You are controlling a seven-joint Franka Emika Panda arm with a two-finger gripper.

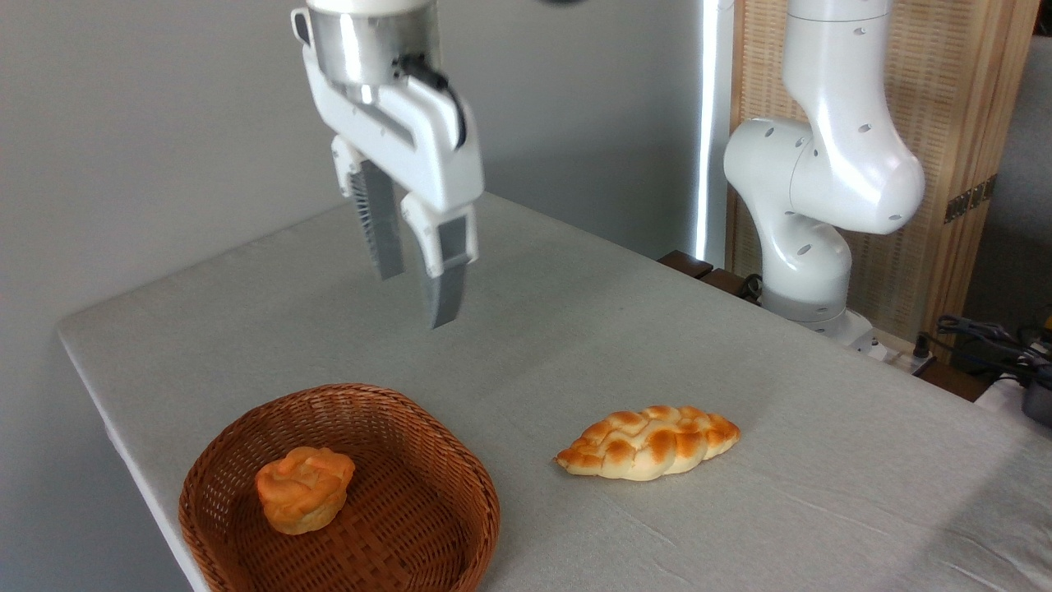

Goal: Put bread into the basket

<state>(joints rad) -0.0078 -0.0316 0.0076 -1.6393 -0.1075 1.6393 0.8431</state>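
Grey wall and a slatted wooden screen (929,123) form the background; a pale grey cloth covers the bench (740,411), whose right and near edges run out of frame.

Hidden or unclear: the arm's upper links are cut off at the top edge, so only the base joints (822,197) at the far right and the wrist section above the end effector (415,284) are visible. Cables and dark equipment at the far right edge are too partial to identify. The lower part of the basket (460,485) is cropped by the bottom edge.

End effector: suspended above the bench, well clear of all items, fingers pointing down and slightly tilted. The two fingers stand parted with a visible gap and nothing between them. One finger shows a ribbed grey pad.

Bread (304,489): lies inside the basket, left of its centre, resting on the woven floor. It sits upright, lumpy cracked top upward, paler tapered base down; being round, it shows no clear long axis. Surface orange-golden, glossy.

Basket: shallow, rounded, reddish-brown woven wicker with a thick rim, positioned at the near left corner of the bench.

Braided loaf (649,442): on the cloth, right of the basket and apart from it; long axis runs roughly left to right, pale with browned plaits.
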